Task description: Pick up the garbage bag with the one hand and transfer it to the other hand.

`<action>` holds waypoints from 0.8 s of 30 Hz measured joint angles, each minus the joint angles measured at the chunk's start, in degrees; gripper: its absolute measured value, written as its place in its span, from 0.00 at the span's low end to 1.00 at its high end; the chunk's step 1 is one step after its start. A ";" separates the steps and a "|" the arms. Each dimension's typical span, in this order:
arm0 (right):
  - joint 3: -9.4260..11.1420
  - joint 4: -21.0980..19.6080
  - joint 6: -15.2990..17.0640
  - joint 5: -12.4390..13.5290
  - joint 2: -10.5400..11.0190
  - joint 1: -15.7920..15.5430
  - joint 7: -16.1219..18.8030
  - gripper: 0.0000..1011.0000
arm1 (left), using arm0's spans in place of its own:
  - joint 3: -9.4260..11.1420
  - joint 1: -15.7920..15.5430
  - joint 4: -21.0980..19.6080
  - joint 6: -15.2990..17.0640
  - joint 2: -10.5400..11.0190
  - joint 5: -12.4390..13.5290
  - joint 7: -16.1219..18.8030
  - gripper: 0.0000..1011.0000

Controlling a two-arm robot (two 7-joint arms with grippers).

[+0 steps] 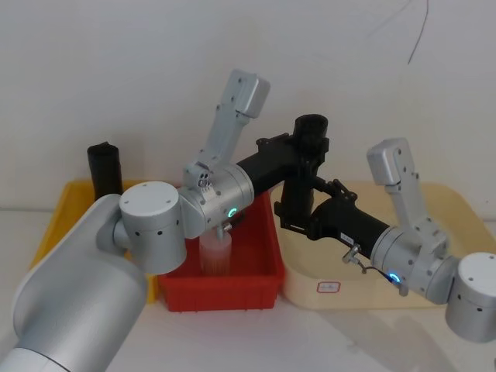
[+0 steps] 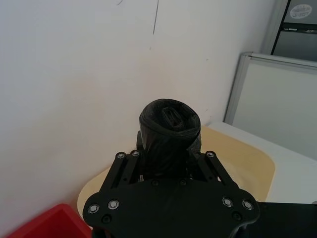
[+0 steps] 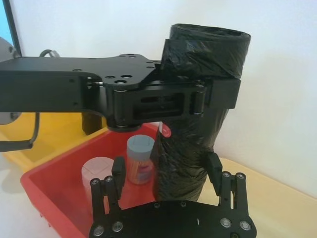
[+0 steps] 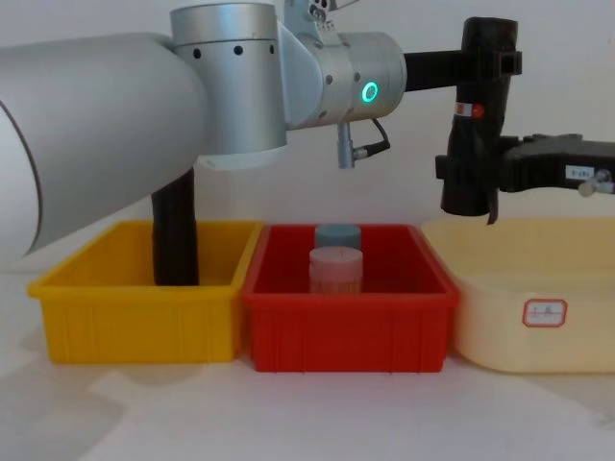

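While upright, tight in the left gripper (image 4: pixel 487 62), garbage bag (image 3: pixel 190 139) inside the open right gripper (image 3: pixel 166 168).

The garbage bag (image 4: pixel 476 134) is black, its label (image 4: pixel 468 110) red, below the black left gripper (image 4: pixel 490 62); beneath are a yellow bin (image 4: pixel 139 312), a red bin (image 4: pixel 346 327) and a cream tray (image 4: pixel 500 317).

Soft, even indoor light filled every view, and the white wall (image 1: pixel 116 62) was bright without hard glare. Only faint, blurred shadows lay on the table (image 4: pixel 288 413) under the bins. A green ring (image 4: pixel 369 92) and a blue ring (image 1: pixel 394 277) glowed as small sharp spots. In the right wrist view, the garbage bag (image 3: pixel 198 124) showed dull grey sheen along its wrinkles, while its folds sank into near-black. In the chest view the left arm (image 4: pixel 96 125) loomed large and slightly soft near the lens.
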 joint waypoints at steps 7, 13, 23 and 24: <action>0.20 0.69 -0.18 -0.06 -0.46 0.10 -0.06 0.99 | 0.09 0.13 -0.04 0.05 0.15 -0.31 0.00 0.37; 0.17 0.75 -0.19 0.20 -0.69 0.15 0.48 0.99 | 0.14 0.03 0.49 -0.22 0.11 -0.39 -0.10 0.37; -0.23 0.87 -0.14 0.53 -0.90 0.38 0.69 0.99 | -0.03 -0.52 1.76 -0.82 -0.37 -0.80 -0.68 0.37; -0.29 1.05 -0.14 0.53 -0.97 0.43 0.67 0.99 | -0.05 -0.54 1.81 -0.82 -0.39 -0.86 -0.73 0.37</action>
